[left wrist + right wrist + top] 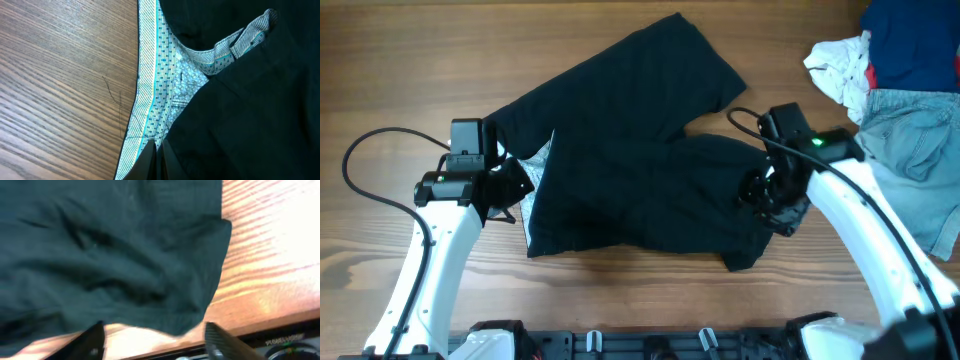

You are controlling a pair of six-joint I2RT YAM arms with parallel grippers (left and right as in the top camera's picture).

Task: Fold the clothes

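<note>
The black shorts-like garment (630,150) lies spread across the middle of the wooden table, with one leg pointing to the back and one to the right. Its pale patterned waistband lining (165,85) shows at the left edge. My left gripper (520,185) hovers over that waistband. In the left wrist view its fingers (156,155) are pressed together above the edge where the lining meets the black fabric (250,110). My right gripper (770,195) hovers over the right leg. In the right wrist view its fingers (155,337) are wide apart and empty, just off the hem of the black fabric (115,245).
Light blue denim shorts (915,150) lie at the right edge, close to my right arm. A navy garment (915,40) and a white cloth (840,65) lie at the back right. My dark base mount is just beyond the hem.
</note>
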